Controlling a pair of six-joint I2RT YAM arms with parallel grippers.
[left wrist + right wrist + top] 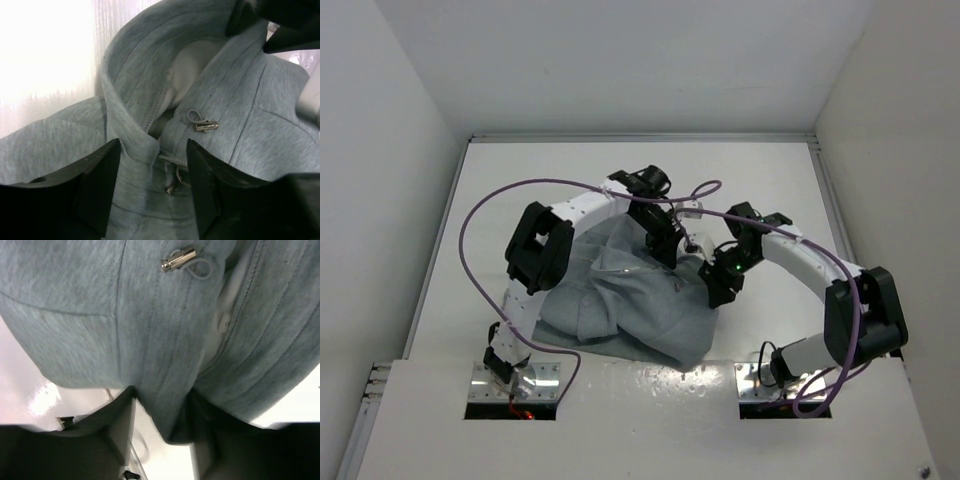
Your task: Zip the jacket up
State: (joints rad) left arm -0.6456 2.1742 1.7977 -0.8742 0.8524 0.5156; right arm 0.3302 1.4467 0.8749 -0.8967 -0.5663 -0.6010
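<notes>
The light grey jacket (620, 300) lies bunched on the white table between the arms. In the left wrist view its collar (150, 75) stands open and shows white lining (187, 65). My left gripper (152, 185) is open and straddles the front seam. The metal zipper pull (175, 186) lies between its fingers, near the right one. A small metal snap on a cord loop (206, 126) sits just beyond, and also shows in the right wrist view (178, 260). My right gripper (160, 415) is closing on a fold of the jacket's edge (160, 390), above the table.
Both arms meet over the jacket's far right part, the left gripper (665, 245) close to the right gripper (708, 272). Purple cables (480, 215) loop over the table. White walls enclose the table on three sides.
</notes>
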